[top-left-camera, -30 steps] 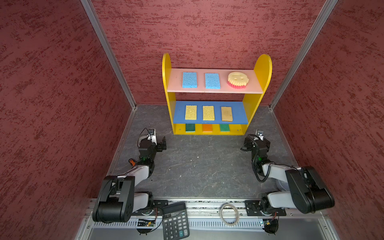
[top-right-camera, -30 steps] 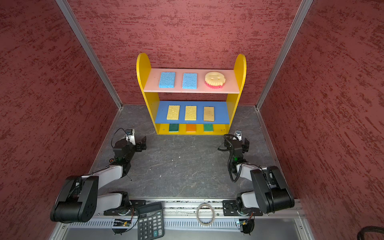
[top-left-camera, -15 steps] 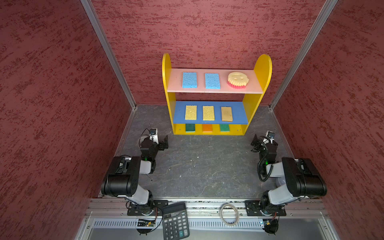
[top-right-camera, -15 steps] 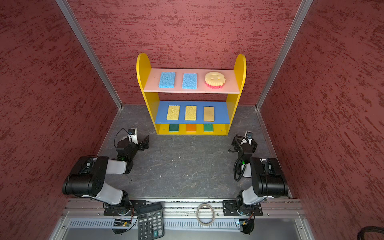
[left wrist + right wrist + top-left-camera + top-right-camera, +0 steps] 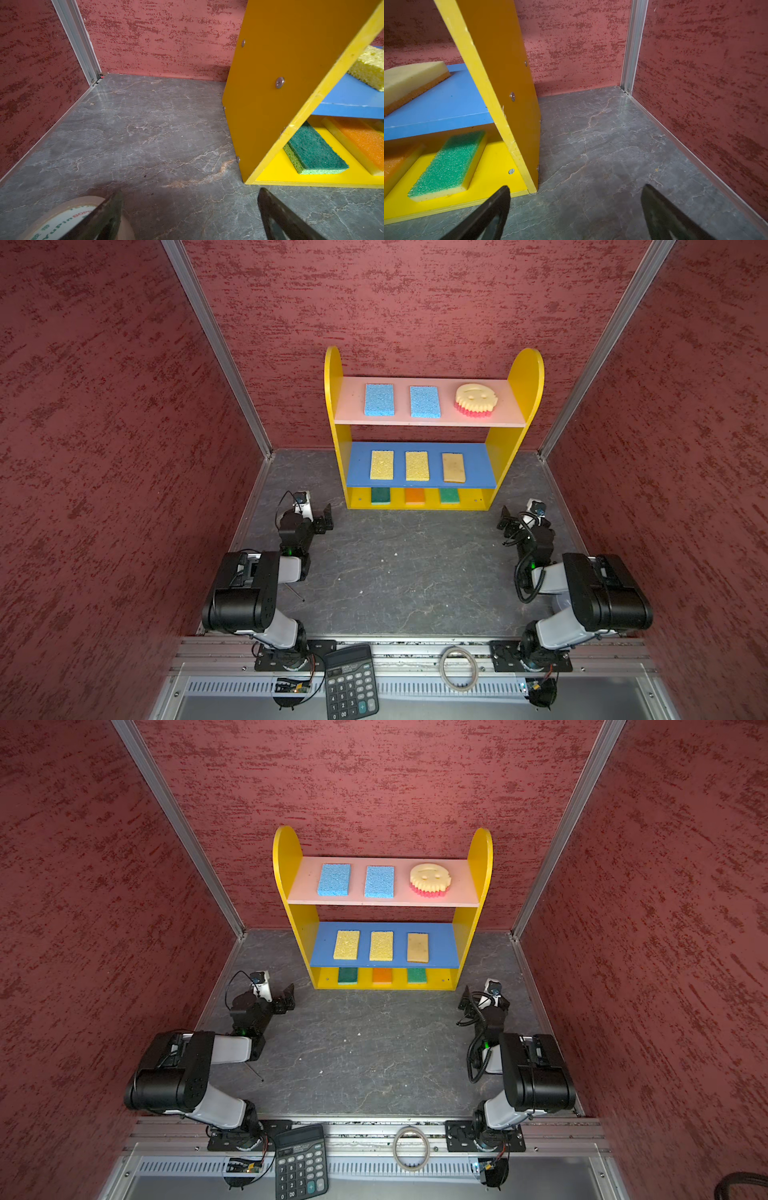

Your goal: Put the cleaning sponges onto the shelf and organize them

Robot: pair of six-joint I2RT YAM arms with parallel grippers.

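**Shelf** (image 5: 525,377): three tiers, upper centre of both top views, standing on the bench (image 5: 415,572) against the back wall. All nine sponges are on it, three to a board, each lying flat and apart from the next.

- **Pink top board** (image 5: 353,406): blue sponge (image 5: 379,399) toward the left end, second blue sponge (image 5: 424,401) in the middle, round smiley sponge (image 5: 476,400) toward the right end.
- **Blue middle board** (image 5: 478,472): yellow sponge (image 5: 382,465), second yellow sponge (image 5: 417,465), tan sponge (image 5: 453,467), left to right.
- **Yellow bottom board** (image 5: 473,502): green-topped sponge (image 5: 380,495), orange-topped sponge (image 5: 414,495), second green-topped sponge (image 5: 449,495). In the top views only their front ends show under the blue board.

**Left arm** (image 5: 296,531): lower left of frame, folded low. The left jaws are spread and hold nothing. They sit near the shelf's front left corner, apart from it.

**Right arm** (image 5: 534,537): lower right of frame, folded low. The right jaws are spread and hold nothing. They sit near the shelf's front right corner, apart from it.

**Calculator** (image 5: 351,682): bottom centre, on the front rail, with a clear ring (image 5: 458,668) beside it.

**Tape roll** (image 5: 68,220): seen in the left wrist view, partly behind one finger.
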